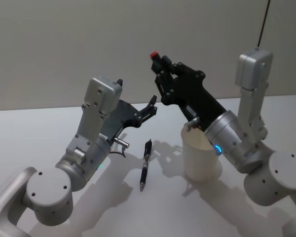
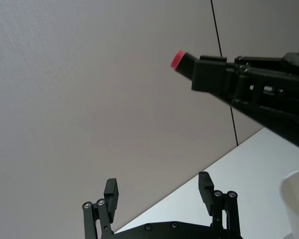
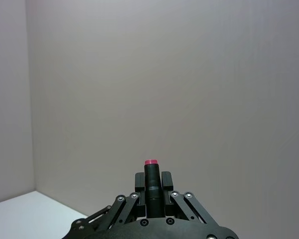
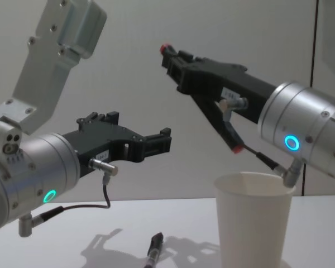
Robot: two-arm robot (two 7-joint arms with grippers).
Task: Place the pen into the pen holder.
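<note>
Two-arm workspace seen from head, chest and wrist cameras. The pen lies flat on the white bench, between the two arms, with one end toward the robot and the other pointing away. It is touched by neither gripper. The pen holder, a white paper cup, stands upright on the bench near the pen's right side, apart from it. The left gripper is raised above the bench, left of and above the pen, its jaws spread wide with nothing between them. The right gripper is raised higher, above and behind the pen holder and pointing up toward the wall. Its jaws are closed on a long black cylinder with two red ends, one of which projects beyond the fingertips. Whether this cylinder is itself a pen cannot be told. The right arm's wrist sits just above the cup's rim.
</note>
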